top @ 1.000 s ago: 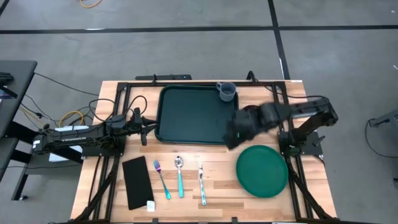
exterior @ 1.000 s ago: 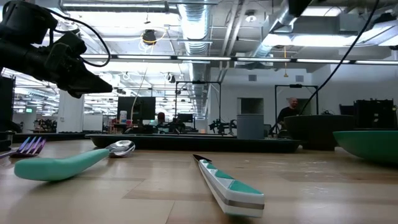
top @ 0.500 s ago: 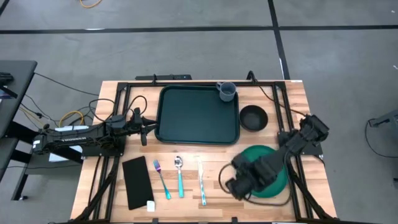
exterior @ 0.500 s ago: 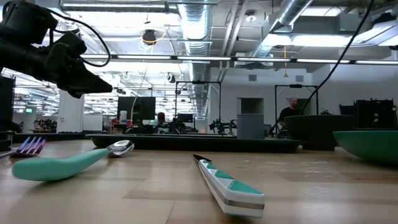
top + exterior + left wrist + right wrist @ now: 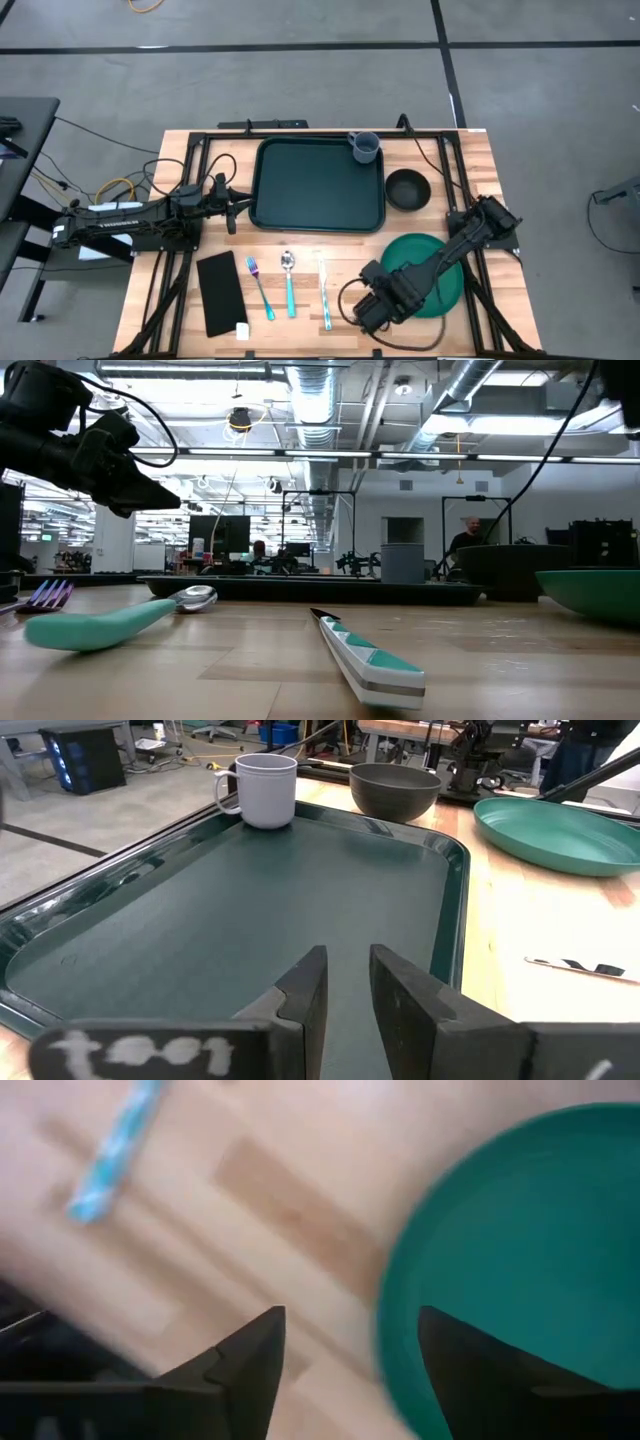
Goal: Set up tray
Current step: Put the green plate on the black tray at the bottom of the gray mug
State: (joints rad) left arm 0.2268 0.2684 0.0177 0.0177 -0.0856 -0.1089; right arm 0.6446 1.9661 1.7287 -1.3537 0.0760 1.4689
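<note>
1. Tray [image 5: 318,185] lies flat on the table [image 5: 180,310], toward the far edge and about mid-width; I see nothing but a mug resting on its dark green floor.
2. Just inside the tray's far right corner stands a grey mug [image 5: 364,147], and a dark bowl [image 5: 407,189] sits on the wood close beside the tray's right rim.
3. On the near side of the tray I have a row of cutlery: a fork [image 5: 259,286], a spoon [image 5: 289,282] and a knife [image 5: 325,296], with a flat black rectangle [image 5: 220,292] further left of them.
4. A round green plate [image 5: 422,272] lies nearer than the bowl, off the tray's near right corner.
5. My right end effector [image 5: 368,310] hovers at the plate's left edge, fingers spread wide and gripping nothing.
6. My left end effector [image 5: 347,992] waits at the tray's left rim, fingers parted by a narrow gap and holding nothing.
</note>
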